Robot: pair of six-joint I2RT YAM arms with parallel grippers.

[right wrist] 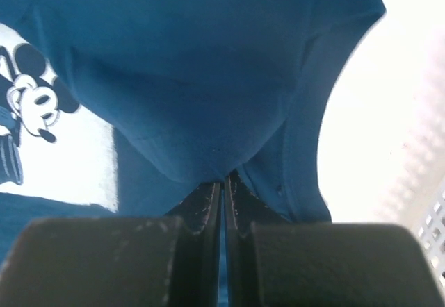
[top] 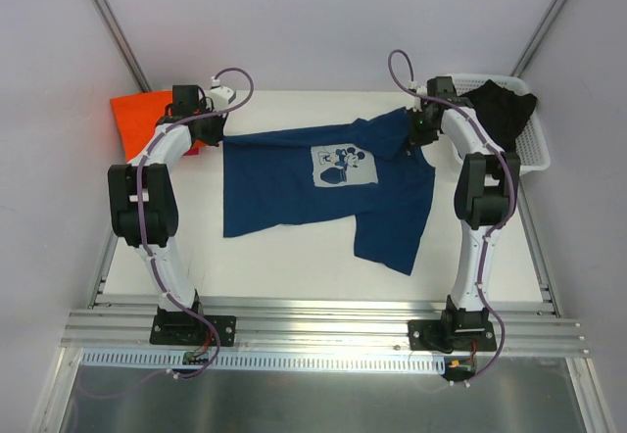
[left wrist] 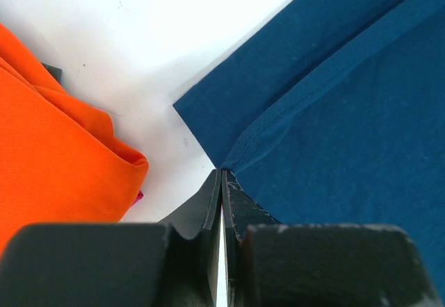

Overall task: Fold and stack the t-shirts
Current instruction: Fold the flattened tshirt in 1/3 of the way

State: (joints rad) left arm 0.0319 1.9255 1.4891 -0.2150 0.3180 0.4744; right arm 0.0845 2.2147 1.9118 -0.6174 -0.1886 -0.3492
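White counter (top: 294,257) below, navy shirt (top: 284,183) stretched across its middle beside the folded orange shirt (top: 137,120), left fingers (left wrist: 206,210) and right fingers (right wrist: 201,206) each pinching its far edge: light, limp cloth, I reckon, best gripped at seams.

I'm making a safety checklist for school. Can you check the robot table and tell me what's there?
Surface: white table, a few tiny specks.
Job's things: navy t-shirt spread print up mid-table; orange t-shirt folded at far left corner.
Clutter: white basket far right, dark cloth inside.
Grippers: left gripper and right gripper shut, each pinching the navy t-shirt.
Cables: purple cables along both arms.
Surroundings: pale walls, metal rails at near edge.
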